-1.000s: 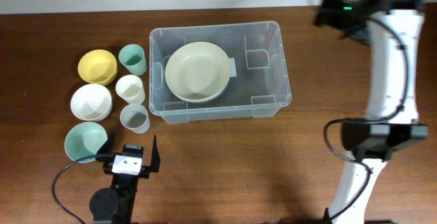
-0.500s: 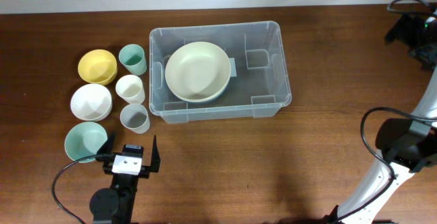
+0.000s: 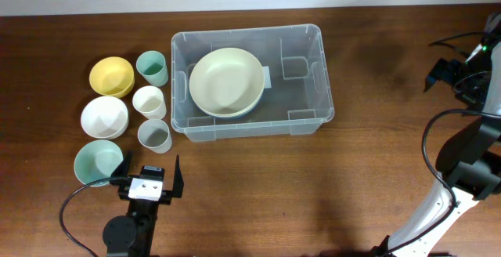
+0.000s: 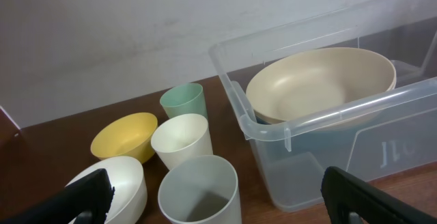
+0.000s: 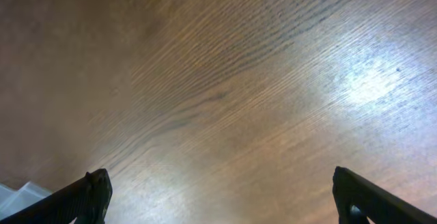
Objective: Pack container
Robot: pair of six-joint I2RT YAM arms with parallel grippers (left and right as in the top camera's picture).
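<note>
Now the container (image 3: 304, 92) sits mid-way across the table (image 3: 313, 202), toward twelve o'clock, a cream bowl (image 3: 227, 82) in its nine-o'clock half. The left gripper (image 3: 151, 172), spread wide, sits at its seven o'clock; the right gripper (image 5: 224, 191), also wide, hovers at three o'clock.

Your left arm sits parked while your right arm moves, both with the jaws wide open and empty.

Your left gripper (image 3: 153, 169) sits low at the near left of the overhead view. Its black fingers (image 3: 178, 175) point away from its base, spread wide with nothing between them, and in the left wrist view only the two tips show at the bottom corners. Your right arm (image 3: 434, 210) rises at the far right in a white bend, with a dark cable looping off it. Your right gripper (image 5: 222, 200) faces downward, its tips far apart and gripping nothing.
</note>
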